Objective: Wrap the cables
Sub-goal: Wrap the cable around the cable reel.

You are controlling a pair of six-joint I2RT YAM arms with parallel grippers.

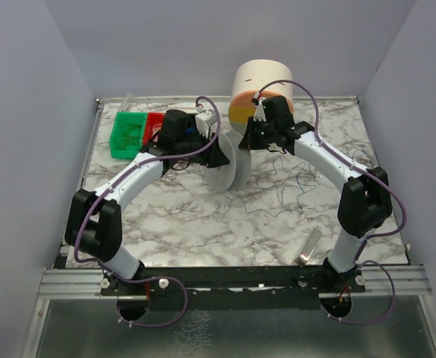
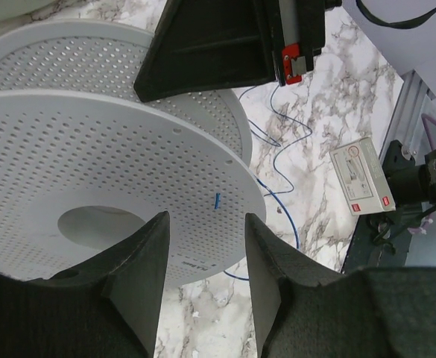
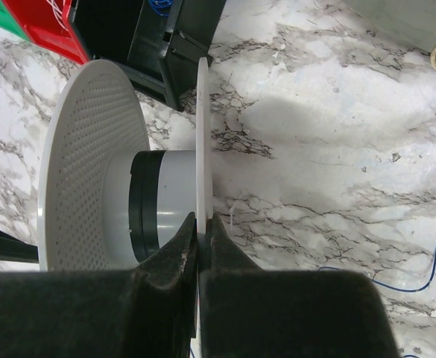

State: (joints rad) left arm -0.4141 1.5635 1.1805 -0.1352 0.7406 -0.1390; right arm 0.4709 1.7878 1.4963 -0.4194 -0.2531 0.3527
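- Cable (image 1: 293,183), a hair-thin dark wire, is lying loose in squiggles on the marble table (image 1: 203,224), at about four o'clock from the spool (image 1: 231,165) in the top view. Neither gripper is holding it.
- The white, perforated spool is standing on its rims mid-table with its axle level. In the right wrist view a dark band is showing on the hub, possibly turns already wound, though that cannot be told.
- The right gripper (image 3: 201,231) is pinching the edge of the flange at the spool's three o'clock side, its fingers pressed together on the thin plate.
- The left gripper (image 2: 206,231) is hovering at the spool's nine o'clock side. Its fingers are spread and gripping nothing, and the flange face is showing through the gap.
- The step in hand is probably steadying the spool so the wire can be fed on. Doing it well is calling for a firm right pinch, so the spool is not rolling or tipping when the left arm makes contact.
- The wire is looking slack and snag-prone. It is likely needing a grasp near a free end and light, even tension into the channel between the flanges, clear of the perforations.
- The green bin (image 1: 128,134) and red bin (image 1: 155,121) are sitting at ten o'clock, well apart from the work.
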